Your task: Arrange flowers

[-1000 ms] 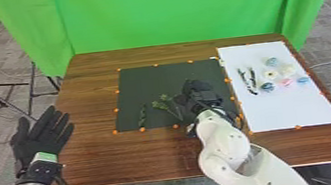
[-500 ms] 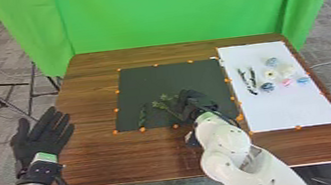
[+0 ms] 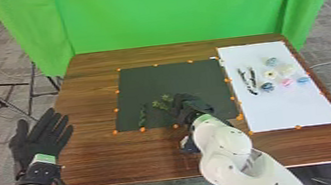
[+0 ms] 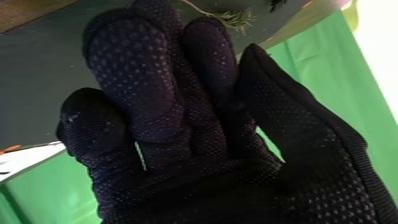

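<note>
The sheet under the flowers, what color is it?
The sheet is white, clearest in the head view.

Mid-frame, a hand could pass over the upper half of the mat [image 3: 169, 77]; across its lower half, sprigs [image 3: 142, 115] and the right hand [image 3: 190, 103] obstruct. At frame right, flowers [image 3: 271, 74] and twigs [image 3: 250, 83] block the board's [image 3: 294, 111] upper half; the lower leaves room

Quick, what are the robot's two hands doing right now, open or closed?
Left hand: open, fingers spread, empty, at the table's left edge.
Right hand: closed, fingers together, over the dark mat, nothing visibly gripped.
</note>
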Available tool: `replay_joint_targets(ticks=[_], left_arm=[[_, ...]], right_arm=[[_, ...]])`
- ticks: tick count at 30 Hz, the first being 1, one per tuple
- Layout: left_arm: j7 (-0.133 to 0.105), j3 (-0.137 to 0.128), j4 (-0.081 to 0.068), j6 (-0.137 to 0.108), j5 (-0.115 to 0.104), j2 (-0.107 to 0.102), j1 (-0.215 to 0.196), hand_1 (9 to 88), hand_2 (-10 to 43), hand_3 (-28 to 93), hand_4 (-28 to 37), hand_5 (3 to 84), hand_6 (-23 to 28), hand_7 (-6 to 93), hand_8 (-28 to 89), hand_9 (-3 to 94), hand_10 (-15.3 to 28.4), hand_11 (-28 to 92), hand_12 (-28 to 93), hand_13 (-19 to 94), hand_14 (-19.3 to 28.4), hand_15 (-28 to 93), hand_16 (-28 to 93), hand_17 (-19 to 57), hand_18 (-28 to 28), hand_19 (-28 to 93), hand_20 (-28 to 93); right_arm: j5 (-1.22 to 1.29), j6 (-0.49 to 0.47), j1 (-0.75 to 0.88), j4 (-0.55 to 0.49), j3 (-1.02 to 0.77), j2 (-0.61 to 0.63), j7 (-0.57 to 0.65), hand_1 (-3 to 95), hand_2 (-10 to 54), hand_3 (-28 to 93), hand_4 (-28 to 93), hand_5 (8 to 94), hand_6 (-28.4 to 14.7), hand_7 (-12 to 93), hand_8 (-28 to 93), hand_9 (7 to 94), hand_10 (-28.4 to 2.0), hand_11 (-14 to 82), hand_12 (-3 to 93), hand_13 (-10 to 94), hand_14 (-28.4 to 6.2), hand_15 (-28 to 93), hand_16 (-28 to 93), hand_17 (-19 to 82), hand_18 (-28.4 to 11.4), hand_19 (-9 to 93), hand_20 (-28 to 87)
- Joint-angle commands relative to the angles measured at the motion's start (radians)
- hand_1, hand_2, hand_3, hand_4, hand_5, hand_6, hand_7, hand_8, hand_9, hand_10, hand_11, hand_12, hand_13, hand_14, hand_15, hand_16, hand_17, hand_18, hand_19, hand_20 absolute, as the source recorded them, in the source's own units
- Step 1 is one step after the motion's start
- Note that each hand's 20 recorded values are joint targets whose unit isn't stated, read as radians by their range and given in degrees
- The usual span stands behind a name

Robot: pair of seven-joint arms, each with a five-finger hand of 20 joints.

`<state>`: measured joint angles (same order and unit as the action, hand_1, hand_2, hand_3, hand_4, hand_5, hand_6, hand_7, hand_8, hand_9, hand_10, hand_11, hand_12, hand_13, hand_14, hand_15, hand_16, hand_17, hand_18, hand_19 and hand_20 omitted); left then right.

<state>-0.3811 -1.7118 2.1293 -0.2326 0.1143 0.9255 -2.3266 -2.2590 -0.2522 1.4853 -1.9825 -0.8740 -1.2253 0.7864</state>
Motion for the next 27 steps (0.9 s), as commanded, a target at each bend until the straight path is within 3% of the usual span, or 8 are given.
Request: replay_joint_targets(ticks=[1,4,5,7,10,14,18,27], left_arm=[[-0.011,-0.005,0.009,-0.003,-0.003,0.011,-0.017,25.6,10.0,71,-28.3,39.7,8.0,17.3,-10,32.9,14.9,24,11,22,14.5,38,-9,-5.5,10.9,31,8],[-0.021,-0.011,0.011,-0.001,-0.002,0.014,-0.026,25.5,10.1,71,-28.3,39.7,8.1,17.2,-10,32.9,14.9,24,11,22,14.5,38,-9,-5.5,10.9,31,8],[-0.016,-0.016,0.006,0.02,0.018,0.017,-0.029,25.5,10.1,71,-28.3,39.7,8.1,17.2,-10,32.9,14.9,24,11,22,14.5,38,-9,-5.5,10.9,31,8],[-0.012,-0.02,0.012,0.023,0.049,0.014,-0.036,25.5,10.1,71,-28.3,39.5,7.9,17.1,-10,32.7,14.8,24,11,21,14.5,38,-9,-5.5,10.9,31,8],[0.002,-0.025,0.008,0.057,0.07,0.016,-0.033,25.4,10.1,71,-28.3,38.4,7.6,16.5,-10,31.0,14.6,23,11,19,13.9,37,-9,-5.9,10.9,30,8],[-0.009,-0.023,0.005,0.073,0.087,0.007,-0.031,25.3,10.0,70,-28.3,37.9,7.5,16.0,-10,30.6,14.6,23,11,19,13.9,36,-9,-5.9,10.8,29,8],[-0.015,-0.019,0.007,0.074,0.075,0.005,-0.029,25.4,10.1,70,-28.3,37.7,7.5,15.6,-10,30.6,14.6,22,12,19,13.9,36,-8,-5.9,10.9,29,8],[-0.009,-0.02,0.007,0.087,0.086,0.01,-0.037,25.3,10.4,69,-28.3,37.3,7.5,15.2,-9,30.3,14.5,22,12,19,14.0,35,-8,-5.7,10.6,28,8]], right_arm=[[-0.095,0.086,-0.003,-0.031,0.0,0.057,0.014,37.5,17.0,73,-21,62.5,-7.6,61,23,81.0,-19.7,13.2,15.9,87,-9.3,47,31,55,-22.1,93,35],[-0.251,0.265,-0.021,-0.008,0.0,0.121,0.004,31.9,11.6,74,-19,62.6,-8.4,60,20,81.4,-19.5,14.5,17.3,86,-9.7,48,32,54,-22.3,93,35],[-0.312,0.326,-0.031,0.012,-0.002,0.14,0.01,31.2,9.8,74,-19,62.4,-8.6,60,19,81.4,-19.4,15.4,17.8,85,-10.1,49,32,53,-22.5,93,35],[-0.358,0.391,-0.064,0.058,-0.01,0.175,0.036,30.4,5.8,75,-19,62.2,-8.6,58,16,80.7,-19.3,16.4,18.2,84,-10.5,49,32,52,-22.8,93,33],[-0.272,0.268,-0.113,0.086,-0.058,0.203,0.095,28.9,3.0,73,-18,64.0,-8.3,45,-9,77.7,-19.7,17.0,18.2,81,-11.3,51,31,50,-23.3,93,33],[-0.215,0.204,-0.189,0.166,-0.073,0.22,0.136,27.8,-3.6,67,-21,63.8,-9.8,19,-6,79.9,-17.9,29.5,25.0,79,-10.8,65,37,52,-23.7,93,41],[-0.189,0.186,-0.256,0.238,-0.043,0.248,0.148,31.6,-9.3,59,-26,63.0,-10.4,14,-5,80.7,-16.9,35.5,28.9,79,-10.3,69,40,53,-24.0,93,45],[-0.196,0.123,-0.355,0.33,0.068,0.301,0.14,30.3,-9.5,57,-27,65.2,-11.5,12,-5,81.3,-16.2,38.9,31.4,81,-9.0,69,40,55,-22.9,93,48]])
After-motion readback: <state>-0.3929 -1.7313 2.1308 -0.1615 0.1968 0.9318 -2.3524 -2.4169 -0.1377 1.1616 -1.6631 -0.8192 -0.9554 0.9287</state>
